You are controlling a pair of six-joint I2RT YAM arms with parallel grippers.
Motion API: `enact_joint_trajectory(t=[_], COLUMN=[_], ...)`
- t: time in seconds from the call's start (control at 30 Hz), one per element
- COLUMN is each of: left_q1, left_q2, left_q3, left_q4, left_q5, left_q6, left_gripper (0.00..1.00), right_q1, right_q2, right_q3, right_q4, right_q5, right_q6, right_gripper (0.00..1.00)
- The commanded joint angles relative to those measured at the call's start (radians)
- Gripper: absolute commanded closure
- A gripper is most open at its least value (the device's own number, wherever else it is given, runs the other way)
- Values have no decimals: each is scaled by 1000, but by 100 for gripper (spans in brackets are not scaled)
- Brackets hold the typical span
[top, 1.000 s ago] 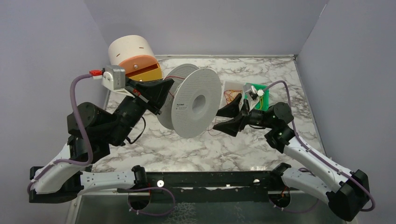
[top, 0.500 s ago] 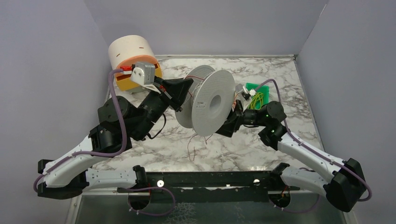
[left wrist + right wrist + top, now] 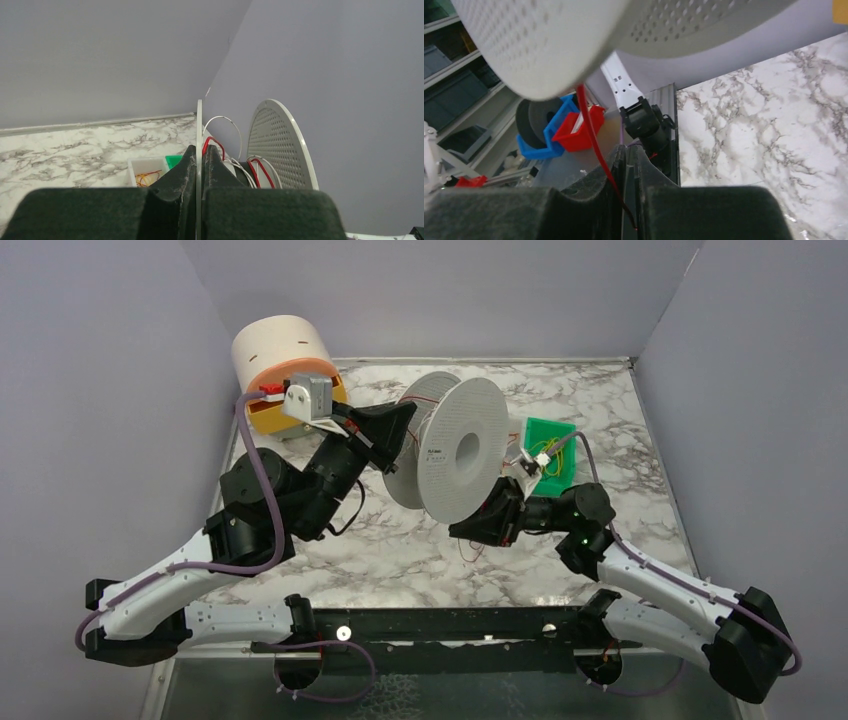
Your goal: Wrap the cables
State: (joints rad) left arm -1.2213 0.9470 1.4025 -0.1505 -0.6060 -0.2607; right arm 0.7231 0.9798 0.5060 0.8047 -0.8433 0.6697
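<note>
since half a second ago the right end effector [image 3: 458, 531] has dropped lower and nearer the arm bases, below the spool [image 3: 455, 450]. the slack loop that hung towards the bench [image 3: 400, 560] has shrunk. the spool has edged a little to the right. the left arm has hardly shifted.

the left end effector [image 3: 404, 422] is closed narrow on the rim of the spool's far flange; its wrist view shows that thin rim [image 3: 199, 125] clamped between both fingers, holding the spool off the bench with its axle roughly level.

the right end effector [image 3: 626, 150] is almost fully closed, and the red cable [image 3: 591, 130] passes between its fingers, apparently pinched. more red turns lie between the flanges by the hub [image 3: 212, 142].

the coming move turns on this line: the free cable leaves the lower edge of the near flange [image 3: 549, 40] and runs down into the right end effector, just below and near-side of the spool. its long axis lies across the axle, so it likely feeds onto the hub as the right arm circles. the right arm is the nearer one; the left serves only as holder.
</note>
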Motion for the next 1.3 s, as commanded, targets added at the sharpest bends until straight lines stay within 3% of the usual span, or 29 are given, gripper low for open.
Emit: enact_joint_trajectory(t=[0.0,0.17,0.37,0.8,1.0,1.27], left_q1=[-3,-3,-4,-4,-4,-5], left_q2=[-11,-13,24,231,261,217], left_q3=[-17,-90,-162,-197,-273,-399], left_q4=[182,252,334,279,207,110], left_q5=[-67,-132,-250,-502,-552,-465], left_q6=[-7,4,30,104,85,44], left_gripper=[100,100,100,100,100,100], right_q1=[23,39,75,182,187,187], right_q2=[-83,-146,-181,-100,-58,20], right_q3=[-39,-38,26,248,394,591], right_q4=[-25,-178,-434,-848,-1030,-1268], right_q5=[45,103,196,431,489,594], right_q6=[33,15,-55,-114,-144,-234], right_gripper=[87,99,99,99,99,99])
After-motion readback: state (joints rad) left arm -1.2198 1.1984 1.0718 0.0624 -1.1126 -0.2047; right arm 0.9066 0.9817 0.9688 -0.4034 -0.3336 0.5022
